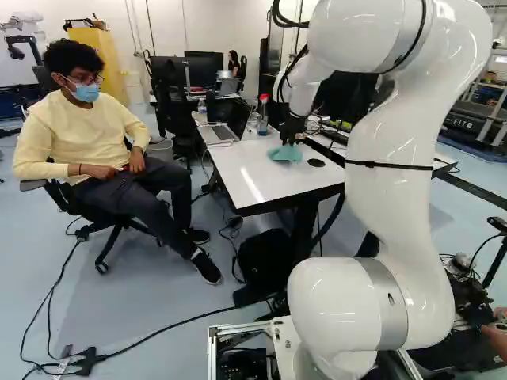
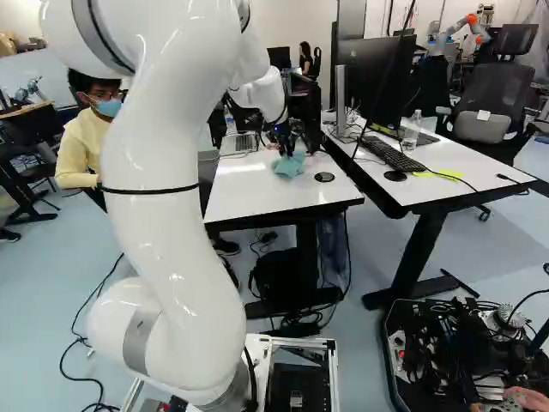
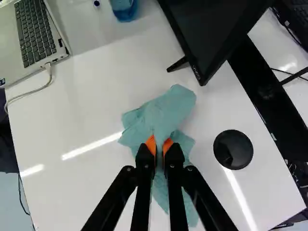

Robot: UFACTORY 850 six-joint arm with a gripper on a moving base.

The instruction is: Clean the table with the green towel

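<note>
Green cloth on a white table: from where I stand, the job looks barely begun or in its early strokes. Going left to right in the left base view, the tabletop (image 1: 257, 186) on the laptop's side probably needs wiping. Next, near the middle, the towel (image 3: 166, 108) lies crumpled on the surface, its centre pinched up between both orange pads of the black gripper (image 3: 159, 147). Past it, the strip beside the round black disc (image 3: 233, 149) likely needs a pass too. I can't fairly tell from here whether any patch has been wiped.

Around it, in the same order: an open laptop (image 3: 36, 36) with a pale cable (image 3: 30, 92) trailing over the table, which the cloth could snag; a bottle holding blue liquid (image 3: 124, 8), easily knocked; then a dark monitor (image 3: 216, 33), its corner near the towel, limiting reach. Beyond, a second desk carries a keyboard (image 2: 395, 154).
</note>
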